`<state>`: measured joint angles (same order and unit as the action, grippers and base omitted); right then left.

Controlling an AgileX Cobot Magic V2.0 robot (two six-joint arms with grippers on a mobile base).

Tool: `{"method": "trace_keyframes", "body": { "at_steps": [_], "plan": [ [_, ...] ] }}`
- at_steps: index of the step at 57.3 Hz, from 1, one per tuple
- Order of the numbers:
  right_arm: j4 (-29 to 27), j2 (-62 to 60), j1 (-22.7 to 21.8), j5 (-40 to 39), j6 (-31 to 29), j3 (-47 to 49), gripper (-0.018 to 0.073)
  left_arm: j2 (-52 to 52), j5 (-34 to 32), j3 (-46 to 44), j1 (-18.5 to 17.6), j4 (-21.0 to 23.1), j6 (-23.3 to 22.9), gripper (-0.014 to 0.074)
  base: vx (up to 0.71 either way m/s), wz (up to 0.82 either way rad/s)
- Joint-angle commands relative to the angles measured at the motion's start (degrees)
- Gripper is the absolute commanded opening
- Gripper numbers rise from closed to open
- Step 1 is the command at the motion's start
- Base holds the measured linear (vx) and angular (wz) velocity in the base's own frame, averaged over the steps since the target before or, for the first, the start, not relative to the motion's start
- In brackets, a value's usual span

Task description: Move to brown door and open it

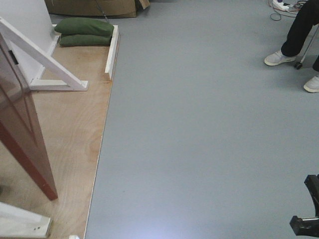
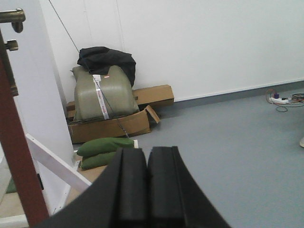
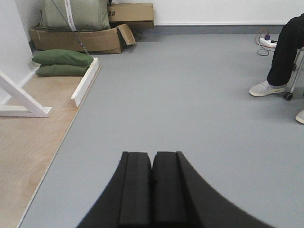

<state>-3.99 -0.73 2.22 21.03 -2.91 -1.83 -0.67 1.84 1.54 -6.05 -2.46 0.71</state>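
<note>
- The brown door [image 1: 20, 124] is standing at the far left of the front view, angling out over the wooden platform [image 1: 75, 139], so I'm guessing it's already partly open. If the base is rolling in too close, the robot itself could be blocking the swing.
- That platform is meeting the grey floor [image 1: 199, 129] at a seam, and a wheel could be catching there.
- The white brace [image 1: 50, 64] is slanting just behind the door, so a hard shove risks banging the door into it.
- Someone's shoes [image 1: 279, 58] are sitting far right, well apart from the door. That's only trouble if the base is swinging wide.
- The left gripper [image 2: 147, 161] and right gripper [image 3: 152, 164] are both clenched on nothing, so any hooking could be slipping off.
- The brass handle [image 2: 12, 15] is poking in top-left, apart from the left gripper.
</note>
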Motion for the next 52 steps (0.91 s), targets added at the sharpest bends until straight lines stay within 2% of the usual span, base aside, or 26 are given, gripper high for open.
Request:
{"method": "trace_keyframes", "body": {
  "at_steps": [1, 52],
  "plan": [
    [0.2, -0.3, 0.0, -4.4, -0.4, -0.2, 0.0, -0.8, -4.7, -1.2, 0.0, 0.6, -0.1, 0.0036, 0.34, -0.07],
    [0.2, -0.3, 0.0, -4.4, -0.4, -0.2, 0.0, -0.8, -4.7, -1.2, 0.0, 0.6, -0.1, 0.0036, 0.29, -0.01]
  ]
}}
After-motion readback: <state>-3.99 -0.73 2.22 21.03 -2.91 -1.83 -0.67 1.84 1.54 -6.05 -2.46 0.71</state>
